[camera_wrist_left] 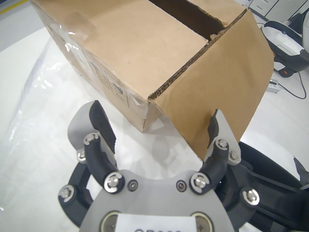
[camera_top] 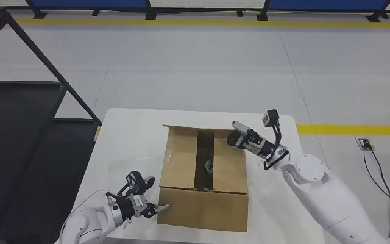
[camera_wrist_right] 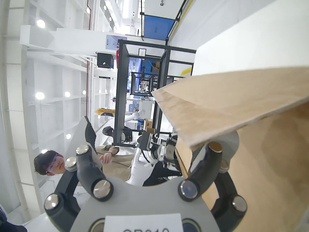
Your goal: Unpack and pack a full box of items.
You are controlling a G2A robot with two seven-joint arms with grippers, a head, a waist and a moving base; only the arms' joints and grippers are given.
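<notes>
From above: cardboard box [camera_top: 204,195] at the middle of the white tabletop [camera_top: 128,137], its two top flaps folded almost flat with a dark gap [camera_top: 205,155] between them. Inside that gap, a small dark item [camera_top: 209,165], too small to identify. Left gripper [camera_top: 163,208] low at the box's near left corner, fingers apart. Right gripper [camera_top: 232,134] over the far right corner of the box top, fingers apart too.

From the left wrist: left gripper [camera_wrist_left: 157,108] spread wide, holding nothing, aimed at a bottom corner of the cardboard box [camera_wrist_left: 135,39]. One finger [camera_wrist_left: 218,126] right at the lower edge of the box's near panel [camera_wrist_left: 217,80], whether touching it, cannot tell; the other finger [camera_wrist_left: 101,121] apart from the box, above bare tabletop [camera_wrist_left: 36,158]. Clear tape [camera_wrist_left: 72,37] along the box's side.

From the right wrist: right gripper [camera_wrist_right: 152,134] open, clamped on nothing. Edge of a top flap [camera_wrist_right: 229,102] across one finger [camera_wrist_right: 212,155]; the other finger [camera_wrist_right: 89,134] well apart from the cardboard.
</notes>
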